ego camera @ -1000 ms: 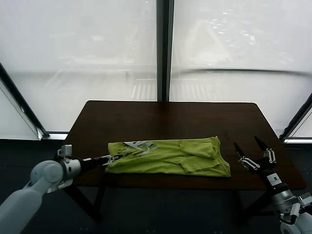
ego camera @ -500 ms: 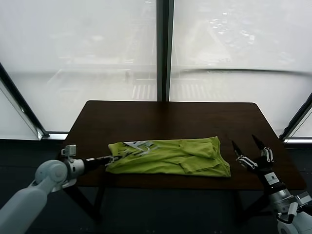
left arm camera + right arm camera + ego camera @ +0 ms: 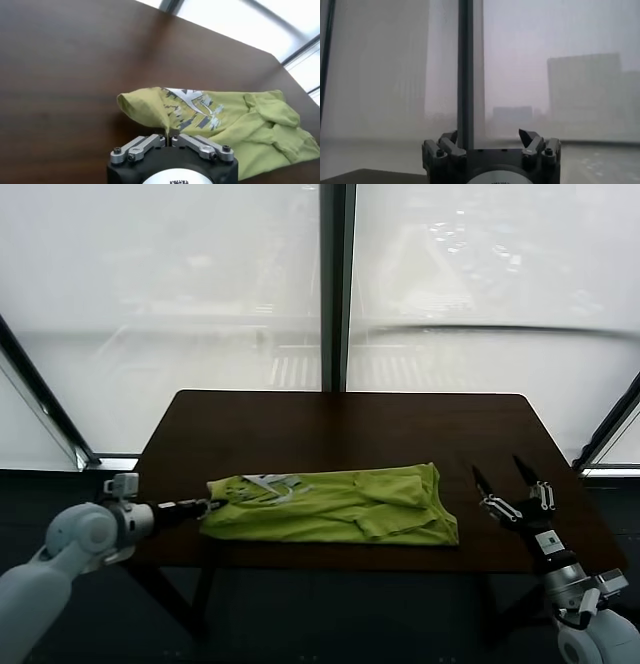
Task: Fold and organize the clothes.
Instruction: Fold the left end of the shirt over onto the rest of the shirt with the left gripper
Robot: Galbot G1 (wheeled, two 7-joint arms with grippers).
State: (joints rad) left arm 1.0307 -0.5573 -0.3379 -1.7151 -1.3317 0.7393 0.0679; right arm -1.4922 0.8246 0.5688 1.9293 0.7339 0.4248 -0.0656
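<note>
The left pincer (image 3: 207,506) was clenched on the left edge of the lime-green T-shirt (image 3: 335,506), which lay folded in a long strip on the tabletop (image 3: 340,429) near its front edge; the right pincer (image 3: 506,481) hung released beside the shirt, apart

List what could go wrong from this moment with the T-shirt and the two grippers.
1. The left gripper pinches only a small bit of the T-shirt at its left edge; the cloth may slip out if pulled.
2. A pull could drag the whole shirt along the table and undo its fold.
3. The right gripper stands open, off the shirt, so nothing anchors that end.
</note>
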